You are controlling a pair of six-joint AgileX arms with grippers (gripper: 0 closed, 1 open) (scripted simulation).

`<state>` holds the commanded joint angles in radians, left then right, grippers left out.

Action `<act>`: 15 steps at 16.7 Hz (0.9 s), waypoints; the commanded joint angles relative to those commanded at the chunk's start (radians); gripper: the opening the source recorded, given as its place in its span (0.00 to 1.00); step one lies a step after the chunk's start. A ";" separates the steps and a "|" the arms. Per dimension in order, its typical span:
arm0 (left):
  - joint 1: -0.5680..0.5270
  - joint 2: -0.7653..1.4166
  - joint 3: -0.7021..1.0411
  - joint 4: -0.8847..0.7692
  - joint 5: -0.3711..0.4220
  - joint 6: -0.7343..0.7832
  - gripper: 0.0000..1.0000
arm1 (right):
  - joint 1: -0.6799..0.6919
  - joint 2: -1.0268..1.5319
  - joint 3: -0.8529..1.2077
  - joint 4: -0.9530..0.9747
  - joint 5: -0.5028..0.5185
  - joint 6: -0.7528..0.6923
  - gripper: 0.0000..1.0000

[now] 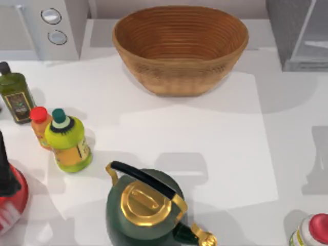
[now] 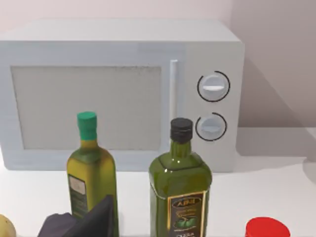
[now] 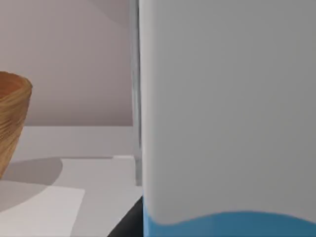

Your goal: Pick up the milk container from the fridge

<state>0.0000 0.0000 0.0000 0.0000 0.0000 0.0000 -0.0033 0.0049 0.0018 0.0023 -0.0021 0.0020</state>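
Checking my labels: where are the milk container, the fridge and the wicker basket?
milk container (image 3: 227, 108): right wrist view, white upper side.
fridge (image 1: 294, 31): top view, dark grey body.
wicker basket (image 1: 179, 77): top view, outer front wall.

Basket (image 1: 180, 48), kettle (image 1: 146, 207), bottles, microwave (image 2: 121, 94) on table.

A rendered kitchen counter, it seems: a white tabletop (image 1: 205, 138) carries a light grey microwave with two round knobs (image 1: 46, 25) far left, a dark grey glass-panelled fridge (image 1: 300, 33) far right, a woven brown basket (image 1: 180, 48) between them, olive-oil bottles (image 2: 180, 197) and a dark green kettle with gold lid (image 1: 146, 207) near.
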 joint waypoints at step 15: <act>0.000 0.000 0.000 0.000 0.000 0.000 1.00 | -0.133 0.978 0.001 0.961 -0.616 0.023 0.00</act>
<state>0.0000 0.0000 0.0000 0.0000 0.0000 0.0000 -0.1361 0.9831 0.0027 0.9636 -0.6179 0.0254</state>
